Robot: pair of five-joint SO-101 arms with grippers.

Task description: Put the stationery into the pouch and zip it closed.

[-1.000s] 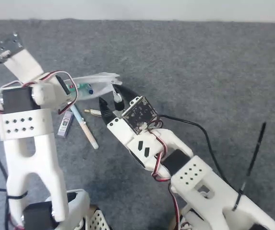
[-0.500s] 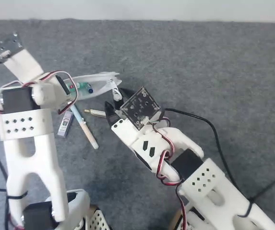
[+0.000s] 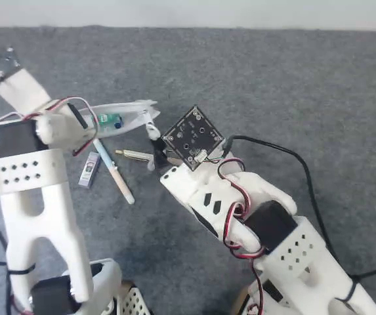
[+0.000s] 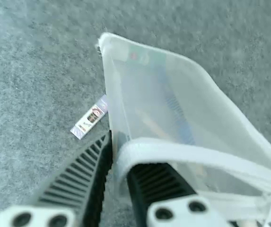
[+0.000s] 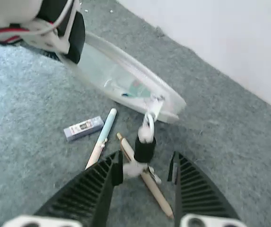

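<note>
**Right gripper (image 5: 144, 165) now high up by zip pull – miss risk**

Fingers open, empty, well above carpet (image 3: 292, 85), near pouch (image 3: 119, 118). Pouch rim clamped in left gripper (image 4: 118, 153). Off-centre close cd snag zip pull (image 5: 152, 109).

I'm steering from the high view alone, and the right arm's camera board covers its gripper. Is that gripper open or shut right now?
Observer: Open. In its wrist view the right gripper has its fingers apart, with a beige pen on the carpet showing between them.
Operator: And does the left one actually have the pouch?
Observer: Yes. The left gripper is shut on the rim of the pouch.
</note>
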